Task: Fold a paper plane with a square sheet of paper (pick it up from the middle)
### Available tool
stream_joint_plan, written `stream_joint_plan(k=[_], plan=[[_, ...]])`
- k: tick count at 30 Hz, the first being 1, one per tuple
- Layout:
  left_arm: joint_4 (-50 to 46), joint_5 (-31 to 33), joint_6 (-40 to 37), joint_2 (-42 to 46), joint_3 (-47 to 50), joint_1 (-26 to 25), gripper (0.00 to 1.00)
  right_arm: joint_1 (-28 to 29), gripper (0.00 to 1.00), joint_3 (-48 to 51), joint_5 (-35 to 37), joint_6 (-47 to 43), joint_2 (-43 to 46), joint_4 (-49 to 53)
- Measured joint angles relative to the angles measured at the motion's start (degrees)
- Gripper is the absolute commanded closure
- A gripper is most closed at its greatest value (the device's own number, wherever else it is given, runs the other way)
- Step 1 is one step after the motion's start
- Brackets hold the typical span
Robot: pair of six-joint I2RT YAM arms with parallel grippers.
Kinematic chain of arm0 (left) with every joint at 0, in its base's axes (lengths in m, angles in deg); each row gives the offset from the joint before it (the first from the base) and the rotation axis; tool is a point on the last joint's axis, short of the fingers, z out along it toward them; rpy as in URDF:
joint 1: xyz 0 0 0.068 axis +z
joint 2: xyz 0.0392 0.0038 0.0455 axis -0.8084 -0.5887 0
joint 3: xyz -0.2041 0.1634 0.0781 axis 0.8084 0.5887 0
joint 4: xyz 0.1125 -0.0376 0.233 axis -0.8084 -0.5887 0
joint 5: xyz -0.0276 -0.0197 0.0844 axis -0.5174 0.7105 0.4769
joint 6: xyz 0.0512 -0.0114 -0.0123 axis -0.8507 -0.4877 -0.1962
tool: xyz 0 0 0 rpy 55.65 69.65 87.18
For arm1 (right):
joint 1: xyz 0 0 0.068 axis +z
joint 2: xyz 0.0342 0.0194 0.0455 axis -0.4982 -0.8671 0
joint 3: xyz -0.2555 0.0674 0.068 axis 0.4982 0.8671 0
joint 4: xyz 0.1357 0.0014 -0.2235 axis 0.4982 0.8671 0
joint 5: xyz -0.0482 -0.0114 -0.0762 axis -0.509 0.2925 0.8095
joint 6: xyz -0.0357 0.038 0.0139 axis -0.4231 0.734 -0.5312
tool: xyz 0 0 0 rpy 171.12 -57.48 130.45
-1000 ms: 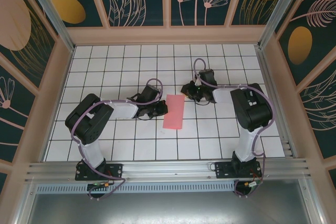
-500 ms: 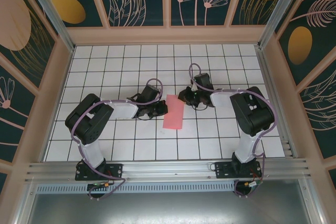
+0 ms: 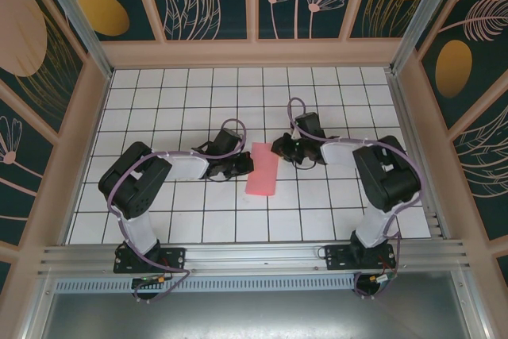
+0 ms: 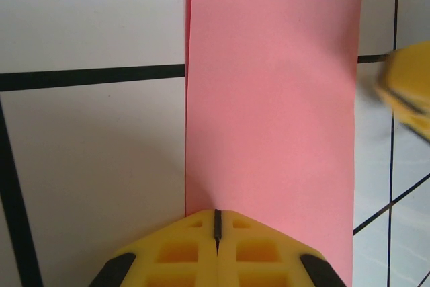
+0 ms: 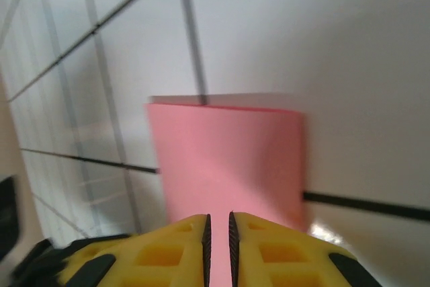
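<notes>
The left hand [image 4: 216, 216] is closed, its yellow fingertips meeting in a fine dark seam at the bottom of the left wrist view. They sit on the near edge of the sheet of paper [image 4: 269, 99]. Whether they press on it or merely touch it I cannot tell. The right hand [image 5: 217, 218] is parted by a thin slit and grips nothing that I can see, with the pink sheet running out just beyond its tips.

From above, the sheet lies as a narrow pink rectangle, folded double, in the middle of the tabletop [image 3: 198, 109], between the two hands.

It looks very light, thin and limp. It would likely slide on the smooth tiles and crease at any hard pinch. A flat sheet offers no lip, so the loose long edge or a corner seems the best hold, with one hand pinning the fold.
</notes>
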Motion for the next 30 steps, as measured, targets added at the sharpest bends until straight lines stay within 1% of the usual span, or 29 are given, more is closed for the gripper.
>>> stream_joint_plan(k=[4, 6, 10, 15, 17, 22, 26, 30], plan=[[0.0, 0.0, 0.0, 0.0, 0.0, 0.0, 1.0, 1.5, 0.81, 2.9, -1.1, 0.8, 6.5, -2.4], [0.0, 0.0, 0.0, 0.0, 0.0, 0.0, 1.0, 3.2, 0.81, 4.6, -1.5, 1.4, 7.7, -3.0], [0.0, 0.0, 0.0, 0.0, 0.0, 0.0, 1.0, 5.8, 0.82, 8.5, -1.4, 2.9, 7.7, -3.6], [0.0, 0.0, 0.0, 0.0, 0.0, 0.0, 1.0, 6.0, 0.82, 12.7, -1.4, 4.2, 5.8, -4.5], [0.0, 0.0, 0.0, 0.0, 0.0, 0.0, 1.0, 6.1, 0.82, 13.1, -1.5, 4.2, 4.7, -4.5], [-0.2, 0.2, -0.2, 0.0, 0.0, 0.0, 1.0, 6.5, 0.82, 12.6, 0.1, 3.5, 5.2, -2.7], [-0.2, 0.2, -0.2, 0.0, 0.0, 0.0, 1.0, 7.3, 0.81, 12.4, 1.6, 2.6, 8.4, 1.0], [-0.2, 0.2, -0.2, 0.0, 0.0, 0.0, 1.0, 9.2, 0.81, 12.4, 1.2, 2.9, 11.8, 0.8]])
